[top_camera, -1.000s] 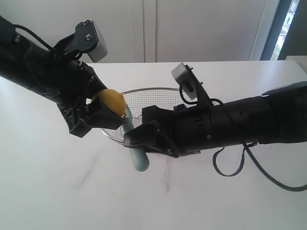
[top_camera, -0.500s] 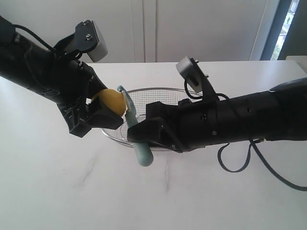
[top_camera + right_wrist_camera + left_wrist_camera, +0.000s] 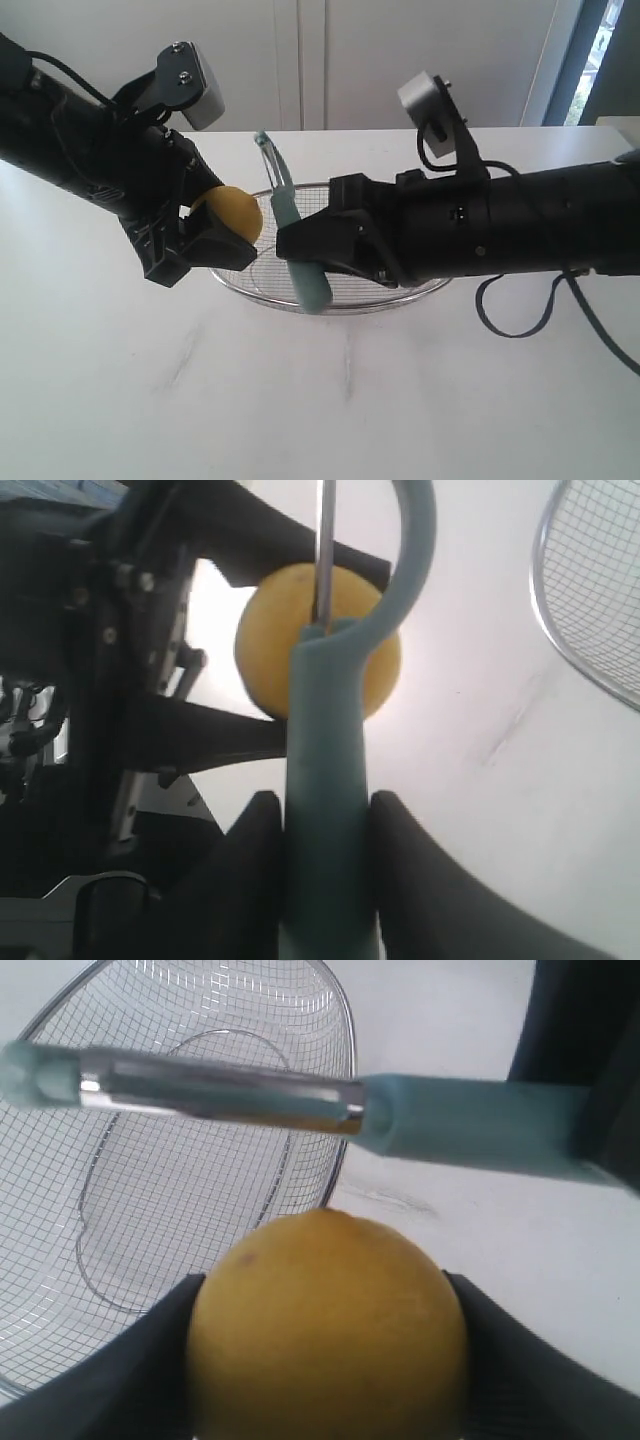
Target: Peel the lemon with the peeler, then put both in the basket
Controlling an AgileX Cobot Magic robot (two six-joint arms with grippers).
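Note:
My left gripper (image 3: 205, 232) is shut on the yellow lemon (image 3: 228, 214), holding it above the table just left of the wire mesh basket (image 3: 400, 292). The lemon (image 3: 325, 1330) fills the space between both black fingers in the left wrist view. My right gripper (image 3: 300, 243) is shut on the teal handle of the peeler (image 3: 300, 262), which stands nearly upright with its metal blade head uppermost, a little right of the lemon and apart from it. In the right wrist view the peeler (image 3: 328, 780) sits clamped between the fingers, its blade in front of the lemon (image 3: 270, 650).
The basket (image 3: 345, 1080) rests on a white marble-look table (image 3: 330, 400) beneath and behind both grippers. White cabinet doors stand along the far side. A window strip shows at the back right.
My right gripper has risen and raised the peeler, still nearly upright beside the lemon, blade lifted clear above it. The left gripper and lemon have stayed put.

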